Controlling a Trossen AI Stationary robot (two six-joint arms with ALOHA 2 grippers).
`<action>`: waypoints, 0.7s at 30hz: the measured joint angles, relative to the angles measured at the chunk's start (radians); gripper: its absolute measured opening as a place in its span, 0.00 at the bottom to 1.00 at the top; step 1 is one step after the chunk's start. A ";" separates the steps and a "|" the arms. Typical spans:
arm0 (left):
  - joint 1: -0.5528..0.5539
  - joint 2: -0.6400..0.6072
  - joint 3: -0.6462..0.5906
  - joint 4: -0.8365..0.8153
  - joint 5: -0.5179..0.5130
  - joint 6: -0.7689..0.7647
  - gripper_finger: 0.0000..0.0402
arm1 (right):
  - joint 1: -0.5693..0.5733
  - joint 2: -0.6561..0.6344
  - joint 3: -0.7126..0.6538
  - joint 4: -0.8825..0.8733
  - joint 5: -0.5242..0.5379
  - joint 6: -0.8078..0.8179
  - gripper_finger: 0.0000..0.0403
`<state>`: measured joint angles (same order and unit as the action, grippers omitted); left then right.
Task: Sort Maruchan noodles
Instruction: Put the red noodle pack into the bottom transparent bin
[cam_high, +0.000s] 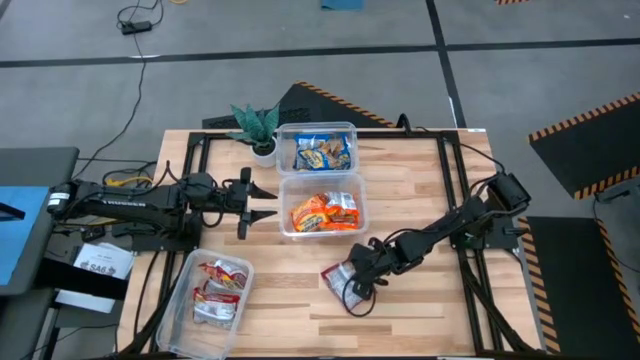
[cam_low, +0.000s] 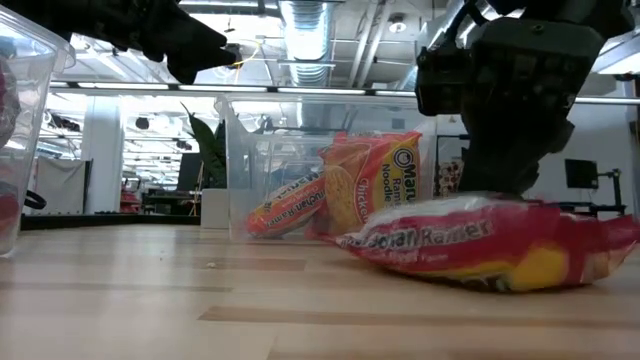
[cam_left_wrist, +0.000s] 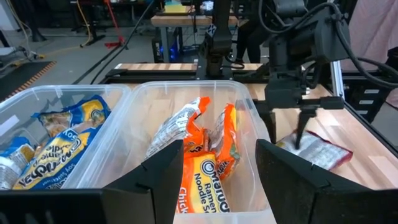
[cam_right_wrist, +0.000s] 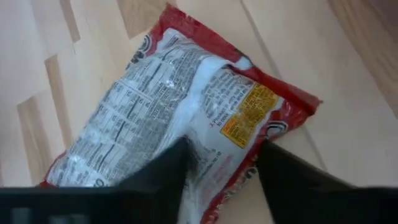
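I have the right gripper (cam_high: 352, 283) down on the red-and-silver packet (cam_high: 338, 279), which lies flat on the wooden table (cam_high: 420, 200) at about five o'clock from the middle tub (cam_high: 285, 215). Its fingers (cam_right_wrist: 163, 171) press the crinkled wrapper, printed back up; I cannot tell whether they have clamped it. The arm hides part of the packet from above. The left gripper (cam_high: 268, 199) hovers with fingers spread, at nine o'clock from that clear tub of orange packets (cam_high: 322, 212). Beyond sits the blue packets' tub (cam_high: 352, 132).
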<state>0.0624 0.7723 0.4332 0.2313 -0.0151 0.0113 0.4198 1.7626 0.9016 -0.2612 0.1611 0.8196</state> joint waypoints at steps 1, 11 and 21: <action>0.000 0.000 0.000 0.000 0.000 0.000 0.47 | -0.001 0.000 -0.001 -0.001 0.000 -0.001 0.43; 0.000 0.000 0.000 0.014 -0.145 0.000 0.47 | -0.014 -0.103 -0.015 -0.094 -0.048 -0.069 0.04; 0.000 -0.038 0.029 0.019 -0.176 -0.068 0.47 | -0.013 -0.354 -0.014 0.046 -0.040 -0.249 0.04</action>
<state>0.0620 0.7340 0.4618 0.2506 -0.1907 -0.0570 0.4072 1.4090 0.8877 -0.2154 0.1214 0.5704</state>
